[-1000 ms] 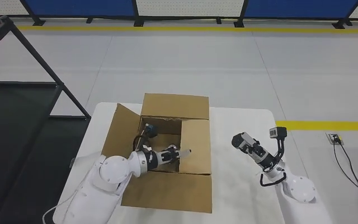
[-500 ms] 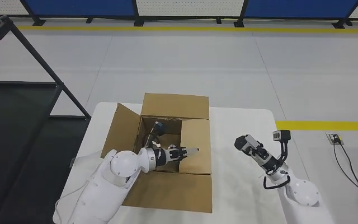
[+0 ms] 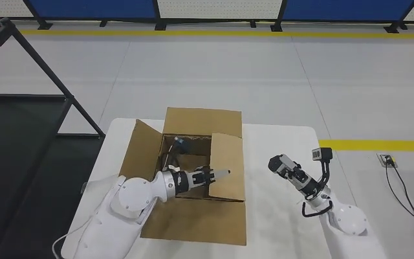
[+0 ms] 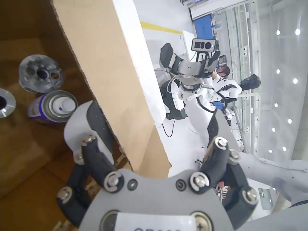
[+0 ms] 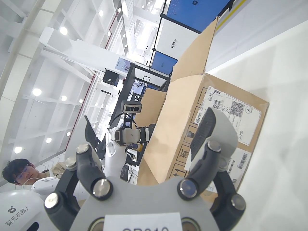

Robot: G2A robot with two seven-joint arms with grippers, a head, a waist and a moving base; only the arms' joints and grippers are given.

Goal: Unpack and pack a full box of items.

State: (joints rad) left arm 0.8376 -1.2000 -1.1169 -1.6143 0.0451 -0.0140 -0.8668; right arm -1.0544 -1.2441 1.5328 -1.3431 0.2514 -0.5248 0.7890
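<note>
The open cardboard box (image 3: 194,223) stands mid-table, and its side wall (image 5: 204,102) faces the right wrist view. My left gripper (image 4: 155,111) (image 3: 217,174) is open and straddles the edge of the box's right flap (image 4: 101,56) (image 3: 229,165), one finger inside the box and one outside. Inside the box a blue-and-white spray can (image 4: 51,106) stands beside a metal cylinder (image 4: 39,73) and another metal part (image 4: 3,102). My right gripper (image 5: 149,131) (image 3: 278,163) hangs open with nothing in it above the table, to the right of the box.
The white table (image 3: 278,213) has bare room on the box's right, around my right arm. The box's left flap (image 3: 139,152) and far flap (image 3: 202,122) stand open. A black frame (image 3: 39,65) stands off the table's left side.
My left gripper slid right along the inside of the box until its fingers straddled the right flap, which now stands tilted up. My right arm shifted slightly and came back.
</note>
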